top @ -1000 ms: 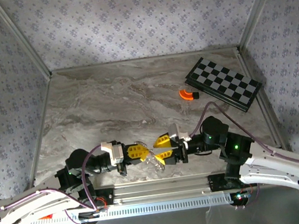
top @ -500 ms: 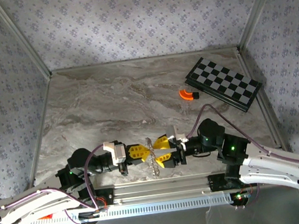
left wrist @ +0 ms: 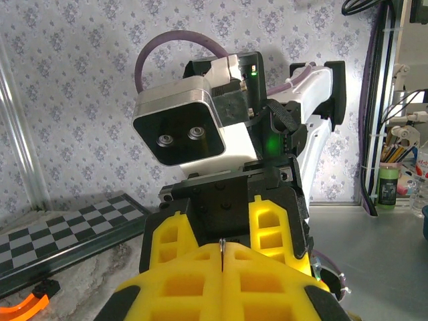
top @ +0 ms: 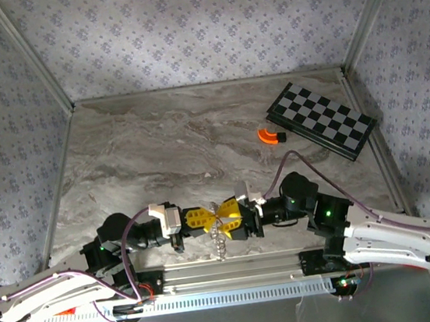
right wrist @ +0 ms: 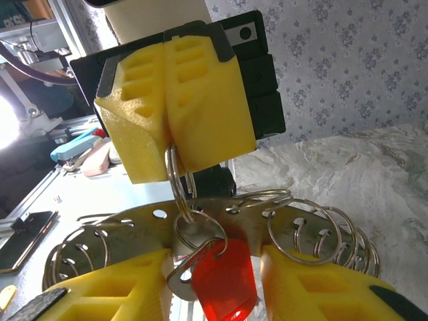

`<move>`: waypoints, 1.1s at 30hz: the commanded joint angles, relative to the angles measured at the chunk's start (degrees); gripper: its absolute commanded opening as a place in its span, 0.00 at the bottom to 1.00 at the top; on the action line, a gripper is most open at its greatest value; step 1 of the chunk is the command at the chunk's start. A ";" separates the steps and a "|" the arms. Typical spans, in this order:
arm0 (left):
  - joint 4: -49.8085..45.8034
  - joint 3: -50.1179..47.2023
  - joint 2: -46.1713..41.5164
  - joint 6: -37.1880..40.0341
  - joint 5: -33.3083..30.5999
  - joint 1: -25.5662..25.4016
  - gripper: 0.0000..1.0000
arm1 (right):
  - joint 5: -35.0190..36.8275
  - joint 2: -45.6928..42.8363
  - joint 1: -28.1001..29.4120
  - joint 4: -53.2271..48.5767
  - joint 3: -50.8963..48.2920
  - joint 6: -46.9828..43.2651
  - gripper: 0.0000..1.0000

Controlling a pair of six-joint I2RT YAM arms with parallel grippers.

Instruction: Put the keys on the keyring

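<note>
The keyring [top: 219, 230], a silvery band strung with many small split rings [right wrist: 304, 227], hangs between my two grippers near the table's front edge. My left gripper [top: 205, 218] is shut on one thin split ring [right wrist: 175, 175], whose edge shows between its yellow pads [left wrist: 221, 253]. The key [right wrist: 224, 271], red-headed with a silver shaft, hangs from that ring on the band. My right gripper [right wrist: 215, 284] faces the left one, its yellow fingers [right wrist: 114, 291] on either side of the red head. A sliver of gap shows on the right side, so I cannot tell if they pinch it.
A black-and-white chequered board [top: 321, 120] lies at the back right, with an orange curved piece [top: 271, 136] just left of it. Patterned walls close in the marble table [top: 158, 144] on three sides. The metal rail [top: 236, 268] runs under both wrists.
The right gripper has barely moved and is still close to the left gripper. The keyring now hangs straight down between the two.
</note>
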 commanded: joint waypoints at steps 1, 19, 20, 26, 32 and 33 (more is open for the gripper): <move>2.96 3.70 -0.14 -0.31 -0.13 -0.29 0.00 | 1.09 -0.05 0.37 2.50 -1.03 0.80 0.36; 1.78 2.55 -2.80 -0.02 -3.13 -0.28 0.00 | 6.82 -3.21 0.35 -6.09 0.75 -3.78 0.00; 1.08 2.60 -2.90 0.02 -3.76 -0.28 0.00 | 7.18 -3.48 0.41 -7.30 1.12 -4.38 0.00; -1.38 2.22 -2.60 0.30 -6.09 -0.29 0.00 | 10.16 -3.21 1.29 -12.58 3.89 -7.74 0.00; -3.60 2.99 -0.89 0.66 -7.17 -0.23 0.00 | 12.97 -2.12 1.80 -14.10 5.40 -8.10 0.00; -3.72 2.93 -0.71 0.69 -7.21 -0.22 0.00 | 13.31 -2.09 1.82 -14.48 5.60 -8.25 0.00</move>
